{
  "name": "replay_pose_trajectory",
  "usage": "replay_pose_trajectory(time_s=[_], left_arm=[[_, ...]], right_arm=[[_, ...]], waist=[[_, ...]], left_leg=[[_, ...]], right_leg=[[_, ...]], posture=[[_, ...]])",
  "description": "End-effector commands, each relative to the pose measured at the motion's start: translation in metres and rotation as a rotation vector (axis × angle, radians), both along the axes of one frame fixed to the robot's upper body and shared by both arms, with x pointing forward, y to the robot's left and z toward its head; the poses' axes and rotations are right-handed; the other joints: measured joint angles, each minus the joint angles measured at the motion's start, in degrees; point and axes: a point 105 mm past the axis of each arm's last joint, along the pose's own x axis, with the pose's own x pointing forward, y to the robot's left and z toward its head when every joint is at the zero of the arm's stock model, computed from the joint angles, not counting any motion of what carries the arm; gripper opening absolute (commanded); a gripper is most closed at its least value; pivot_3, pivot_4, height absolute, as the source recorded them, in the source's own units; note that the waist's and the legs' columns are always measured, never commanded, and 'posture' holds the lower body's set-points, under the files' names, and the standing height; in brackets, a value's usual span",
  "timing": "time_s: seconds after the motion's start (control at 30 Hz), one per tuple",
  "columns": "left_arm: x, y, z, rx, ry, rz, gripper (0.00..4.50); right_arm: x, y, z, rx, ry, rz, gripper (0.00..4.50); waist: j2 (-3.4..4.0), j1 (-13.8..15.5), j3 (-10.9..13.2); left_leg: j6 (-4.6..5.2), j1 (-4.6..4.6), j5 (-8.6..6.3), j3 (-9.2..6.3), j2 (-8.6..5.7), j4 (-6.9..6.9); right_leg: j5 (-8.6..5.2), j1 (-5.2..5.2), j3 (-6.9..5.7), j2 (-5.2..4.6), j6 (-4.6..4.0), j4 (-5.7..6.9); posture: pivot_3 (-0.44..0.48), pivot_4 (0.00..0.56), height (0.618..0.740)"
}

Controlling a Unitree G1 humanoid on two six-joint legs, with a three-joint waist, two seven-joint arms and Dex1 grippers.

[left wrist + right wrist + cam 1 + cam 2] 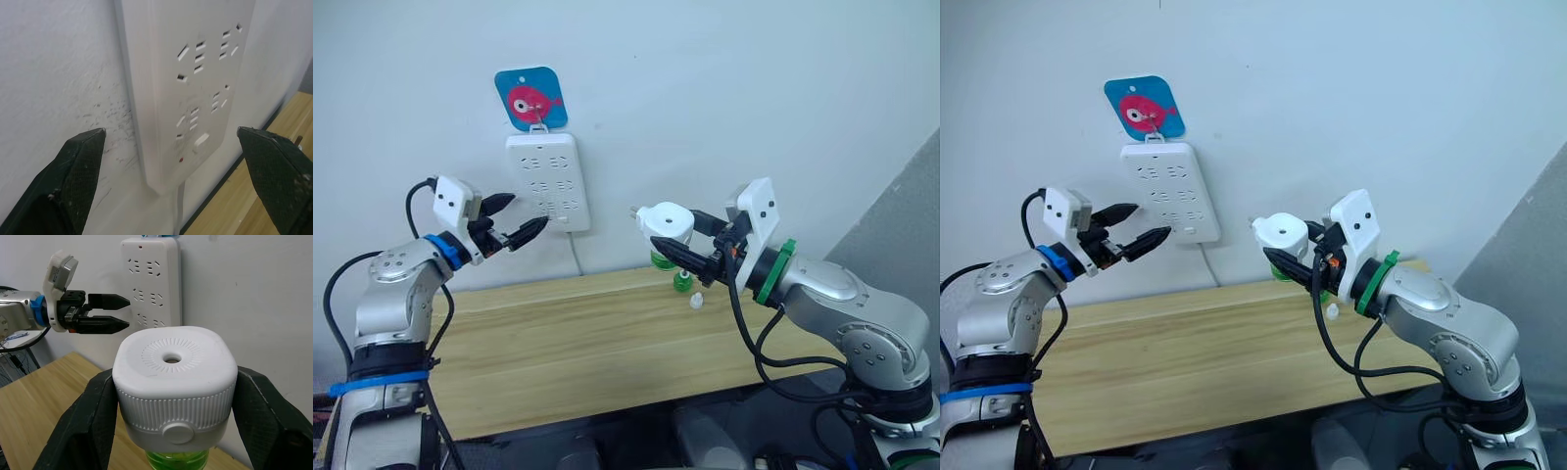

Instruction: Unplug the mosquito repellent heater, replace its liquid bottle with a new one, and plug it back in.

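Observation:
My right gripper (pixel 672 233) is shut on the mosquito repellent heater (pixel 667 222), a white rounded unit with a round vent hole (pixel 171 359), held in the air above the table's far right part. A green liquid bottle (pixel 176 460) sits in its underside. The heater is away from the white power strip (pixel 546 181) on the wall. My left gripper (pixel 521 217) hangs open just left of the strip's lower half, its fingertips (pixel 93 142) pointing towards the strip with nothing between them. A second green bottle (pixel 682 282) stands on the table below the heater.
The wooden table (pixel 558 343) runs along the wall. A small white cap (pixel 696 301) lies beside the standing bottle. The strip hangs from a blue fish hook plate (pixel 530 98), and its cable (pixel 575 257) drops behind the table.

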Motion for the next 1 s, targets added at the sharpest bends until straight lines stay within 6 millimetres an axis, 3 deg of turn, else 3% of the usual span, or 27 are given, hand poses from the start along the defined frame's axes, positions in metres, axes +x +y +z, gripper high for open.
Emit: replay_pose_trajectory(time_s=[0.03, 0.2, 0.4, 0.7, 1.0], left_arm=[[0.006, 0.0, 0.009, 0.006, -0.018, 0.012, 4.5], [0.012, -0.01, 0.012, 0.0, 0.019, -0.049, 4.5], [0.005, -0.025, 0.017, -0.004, 0.062, -0.168, 4.5], [0.005, -0.031, 0.025, 0.007, 0.064, -0.227, 4.5], [0.008, -0.044, 0.029, -0.026, 0.055, -0.259, 1.74]], right_arm=[[-0.006, 0.001, 0.013, 0.02, -0.065, 0.006, 2.93], [-0.006, -0.001, 0.013, 0.016, -0.068, 0.0, 2.93], [-0.006, -0.001, 0.012, 0.013, -0.065, 0.001, 2.93], [-0.009, 0.005, 0.009, 0.009, -0.056, 0.034, 2.93], [-0.007, 0.021, 0.002, 0.016, -0.036, 0.086, 2.93]], waist=[[0.0, -0.04, 0.0], [0.0, 0.4, 0.0], [-0.02, 0.12, 0.01], [-0.02, -0.39, 0.01], [-0.02, -0.23, 0.01]], left_leg=[[0.0, 0.0, 0.0, 0.0, 0.0, 0.0], [0.0, 0.01, 0.0, -0.09, -0.02, 0.06], [0.0, 0.03, 0.0, -0.14, -0.03, 0.1], [0.0, 0.03, 0.0, -0.12, -0.02, -0.01], [0.0, 0.01, 0.0, -0.14, -0.02, -0.01]], right_leg=[[0.0, 0.0, -0.01, 0.0, 0.0, 0.0], [0.0, 0.1, -0.09, 0.0, 0.01, 0.01], [0.0, 0.21, -0.11, 0.0, 0.02, -0.06], [0.0, 0.12, -0.09, 0.0, 0.01, -0.06], [0.0, 0.12, -0.1, 0.0, 0.01, -0.06]], posture=[[-0.241, 0.106, 0.74], [-0.254, 0.107, 0.74], [-0.252, 0.105, 0.74], [-0.249, 0.101, 0.74], [-0.253, 0.093, 0.74]])
